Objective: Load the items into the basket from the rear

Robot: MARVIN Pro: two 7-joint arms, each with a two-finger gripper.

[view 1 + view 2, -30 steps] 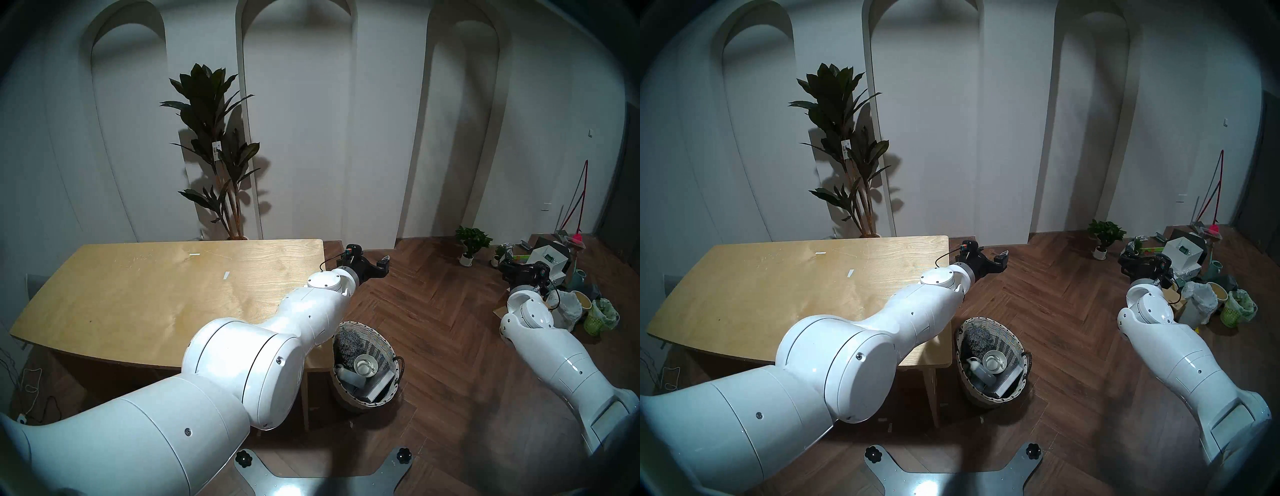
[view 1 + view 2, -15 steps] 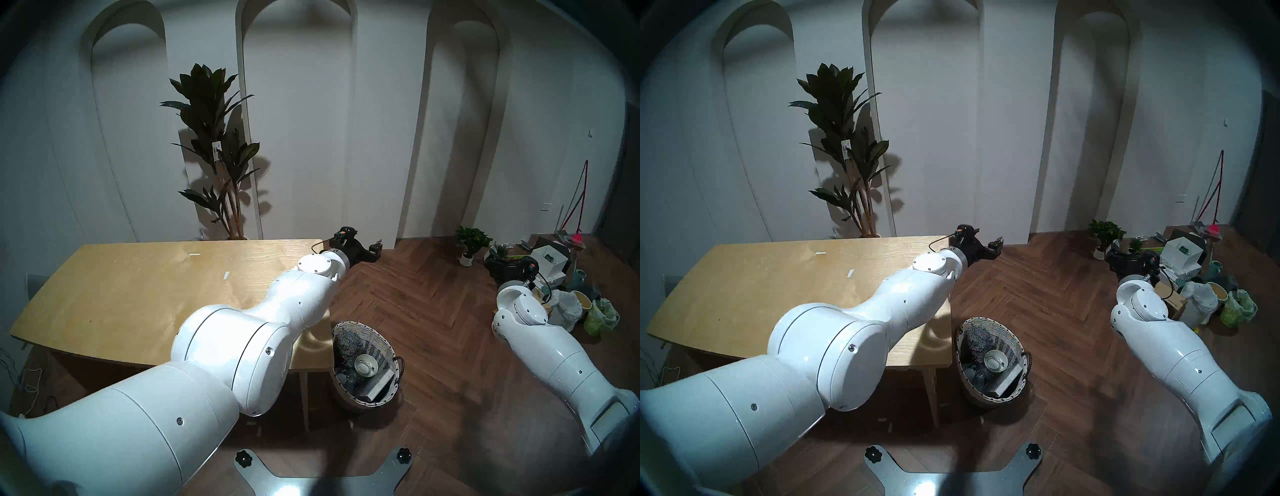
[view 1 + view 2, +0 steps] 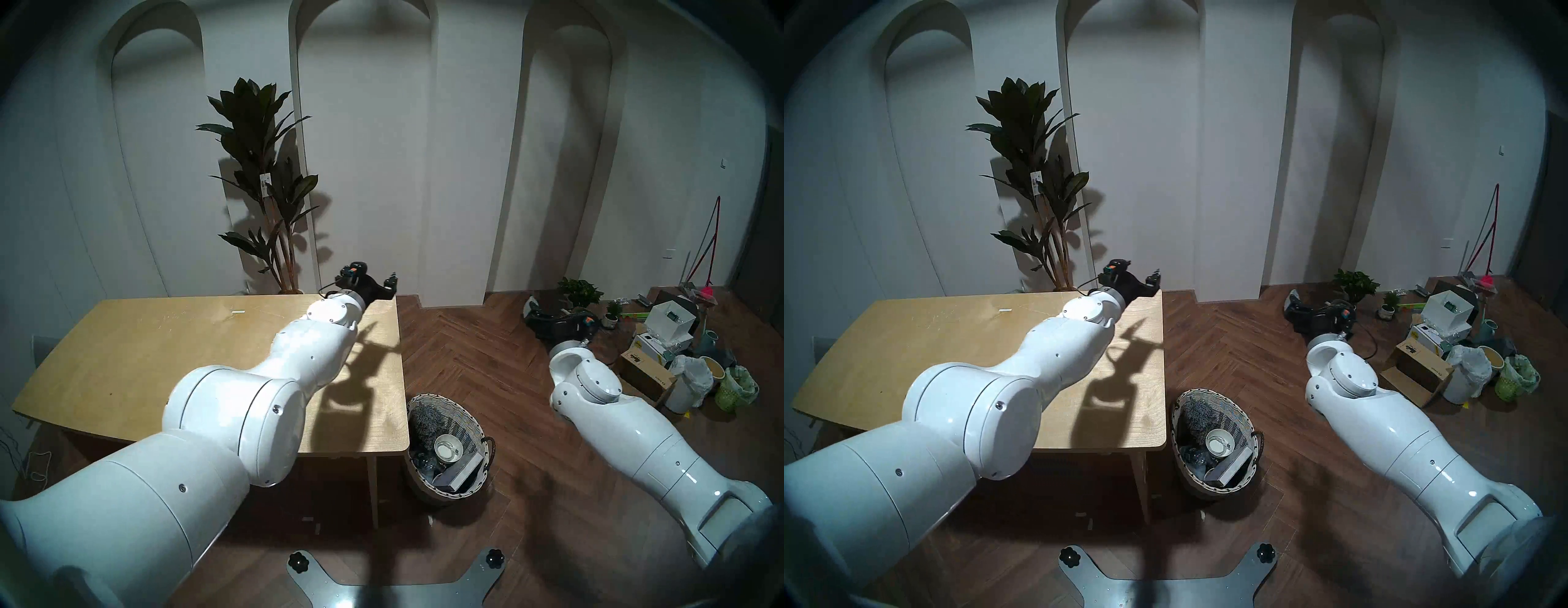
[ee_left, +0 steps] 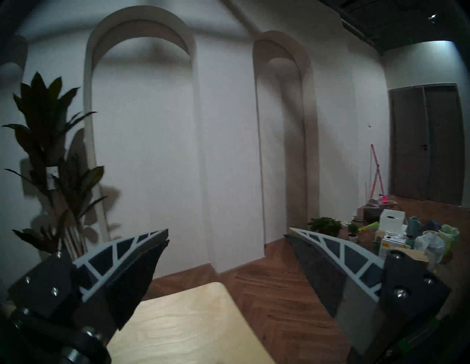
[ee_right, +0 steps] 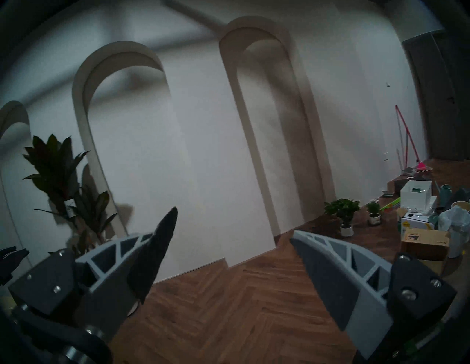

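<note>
The round wicker basket stands on the floor against the table's near right corner. It holds a grey fuzzy thing, a white cup, a book and something clear like a bottle. My left gripper hovers open over the table's far right corner, with nothing between its fingers. My right gripper is open and empty above the floor, far right of the table. Both are well beyond the basket.
The wooden table carries only two small tape strips. A tall plant stands behind it. Small potted plants, boxes, bags and a lime-green mesh basket crowd the far right floor. My base plate is below.
My left arm has swung left and back, from beyond the table's right edge to over its far right corner. My right arm has moved left, away from the clutter. Both grippers stayed open.
</note>
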